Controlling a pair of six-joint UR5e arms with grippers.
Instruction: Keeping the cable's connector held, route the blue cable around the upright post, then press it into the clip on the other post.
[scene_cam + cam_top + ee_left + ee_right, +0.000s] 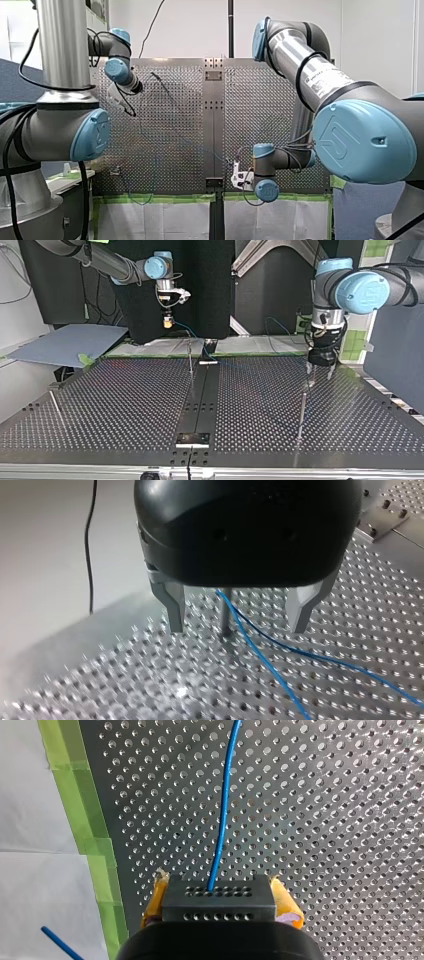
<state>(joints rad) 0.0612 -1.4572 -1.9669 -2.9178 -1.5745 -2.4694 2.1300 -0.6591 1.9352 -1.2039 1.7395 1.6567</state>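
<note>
Right wrist view, right pincer [220,896] clamping connector [219,906], blue cable [223,805] ahead

The front camera sits behind and above my shoulders, looking the way I reach, straight at the upright silver perforated metal panel [175,125]. The top camera faces me from above that panel, high up, looking down, so these two share its whole surface from different angles. Each wrist camera looks closely along its own jaws; both catch the thin blue cable [260,655].
</note>
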